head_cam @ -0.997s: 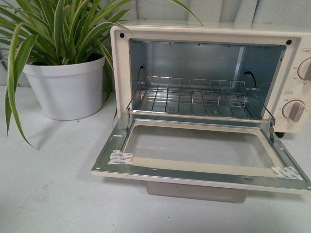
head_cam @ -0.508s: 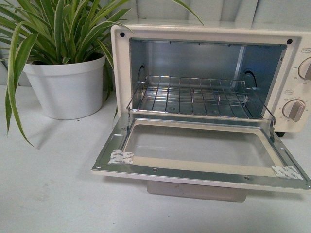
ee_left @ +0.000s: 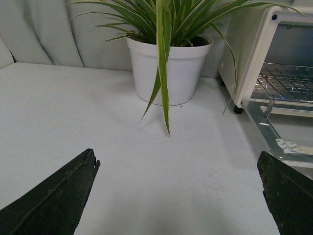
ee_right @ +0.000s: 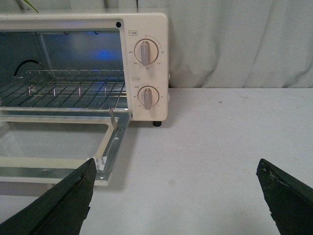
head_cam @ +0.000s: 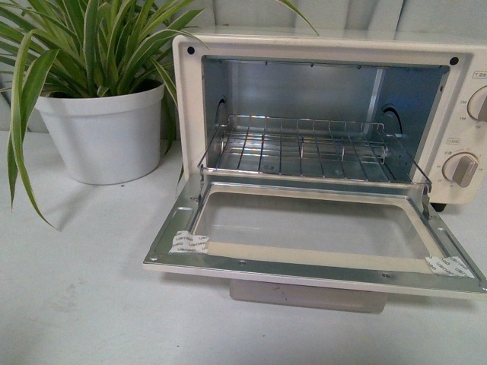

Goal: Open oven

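The oven (head_cam: 319,144) stands on the table (head_cam: 84,289) right of the potted plant (head_cam: 99,114), door (head_cam: 312,239) fully lowered flat toward the robot, while left gripper (ee_left: 178,196) and right gripper (ee_right: 176,196), both spread empty, flank it clear of contact.

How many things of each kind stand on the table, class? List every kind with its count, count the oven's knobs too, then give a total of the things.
Toaster oven, door folded down: 1
Potted plant: 1
Knobs on the oven, upper and lower: 2
Total things standing on the table: 2
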You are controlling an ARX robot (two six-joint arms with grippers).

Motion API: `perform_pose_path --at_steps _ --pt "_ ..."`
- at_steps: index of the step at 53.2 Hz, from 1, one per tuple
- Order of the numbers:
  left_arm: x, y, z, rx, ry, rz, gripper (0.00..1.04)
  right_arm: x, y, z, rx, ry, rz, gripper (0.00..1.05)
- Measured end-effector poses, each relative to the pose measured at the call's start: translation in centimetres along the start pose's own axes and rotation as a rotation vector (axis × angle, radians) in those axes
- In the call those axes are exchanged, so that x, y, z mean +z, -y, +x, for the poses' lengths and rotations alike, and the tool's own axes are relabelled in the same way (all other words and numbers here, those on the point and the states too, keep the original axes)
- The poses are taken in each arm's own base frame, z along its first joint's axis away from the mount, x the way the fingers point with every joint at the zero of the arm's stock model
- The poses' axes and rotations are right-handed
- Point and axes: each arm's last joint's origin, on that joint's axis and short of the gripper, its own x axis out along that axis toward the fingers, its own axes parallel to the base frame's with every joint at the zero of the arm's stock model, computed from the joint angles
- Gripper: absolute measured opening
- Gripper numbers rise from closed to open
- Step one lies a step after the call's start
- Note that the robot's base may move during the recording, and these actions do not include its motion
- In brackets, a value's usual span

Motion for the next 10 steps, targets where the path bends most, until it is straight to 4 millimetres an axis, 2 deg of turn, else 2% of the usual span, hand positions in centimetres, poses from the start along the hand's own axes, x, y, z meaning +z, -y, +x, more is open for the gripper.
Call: perform_pose_path --at_steps 3,10 --pt "0.00 0.00 0.00 0.000 0.000 0.000 0.98 0.00 0.00 0.00 0.000 0.000 -0.001 0.95" --pt "0.00 0.00 0.00 0.000 0.000 0.000 0.98 0.00 0.00 0.00 0.000 0.000 -0.001 0.95"
